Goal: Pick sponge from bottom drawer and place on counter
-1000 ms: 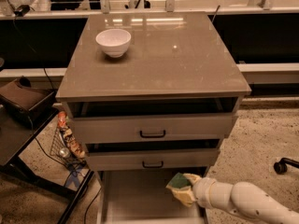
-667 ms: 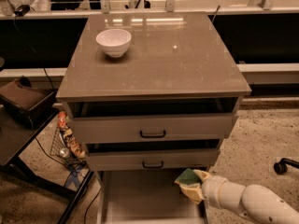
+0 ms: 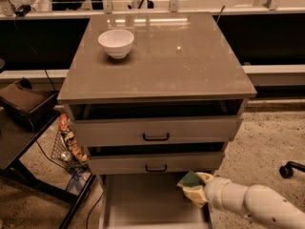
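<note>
The sponge (image 3: 189, 180), dark green on top with a yellowish layer below, is held in my gripper (image 3: 195, 187) at the lower right. The gripper sits above the right side of the open bottom drawer (image 3: 143, 202), just below the front of the middle drawer. My white arm (image 3: 257, 205) enters from the lower right corner. The counter (image 3: 190, 61) is the glossy grey-brown top of the cabinet, well above the gripper.
A white bowl (image 3: 116, 43) stands on the counter's back left. Two upper drawers with black handles (image 3: 156, 137) sit slightly open. A black stand (image 3: 24, 142) and a wire basket with clutter (image 3: 69, 144) are at the left. A caster wheel (image 3: 287, 170) is on the right floor.
My gripper with the sponge has shifted a little to the right and slightly up over the bottom drawer. Nothing else has moved except the hand of the person at the back.
</note>
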You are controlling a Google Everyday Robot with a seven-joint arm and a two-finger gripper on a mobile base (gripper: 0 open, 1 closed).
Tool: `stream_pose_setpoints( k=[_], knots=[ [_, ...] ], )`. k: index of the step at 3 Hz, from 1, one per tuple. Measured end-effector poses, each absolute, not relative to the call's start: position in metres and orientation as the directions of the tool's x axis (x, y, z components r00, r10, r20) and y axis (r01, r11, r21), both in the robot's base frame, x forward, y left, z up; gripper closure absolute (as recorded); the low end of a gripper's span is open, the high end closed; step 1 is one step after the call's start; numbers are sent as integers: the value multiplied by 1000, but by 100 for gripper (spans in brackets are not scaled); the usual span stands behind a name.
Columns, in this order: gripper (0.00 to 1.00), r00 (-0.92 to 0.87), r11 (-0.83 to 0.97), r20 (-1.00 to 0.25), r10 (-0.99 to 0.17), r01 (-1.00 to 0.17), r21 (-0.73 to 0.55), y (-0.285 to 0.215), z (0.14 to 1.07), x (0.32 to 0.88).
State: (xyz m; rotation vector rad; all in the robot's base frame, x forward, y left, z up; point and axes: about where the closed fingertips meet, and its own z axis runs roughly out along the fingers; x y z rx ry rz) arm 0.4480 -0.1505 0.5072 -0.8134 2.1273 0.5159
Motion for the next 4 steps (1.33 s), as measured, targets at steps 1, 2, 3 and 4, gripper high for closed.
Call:
stream_pose_setpoints(
  k=[1, 2, 3, 4],
  knots=[
    [100, -530, 735, -768, -359, -668, 117, -169, 554, 459],
    [100, -553, 740, -745, -375, -662, 119, -192, 624, 470],
    [100, -548, 737, -733, -403, -670, 96, -211, 692, 485],
    [100, -502, 728, -747, -435, -684, 36, -225, 771, 512]
  ],
)
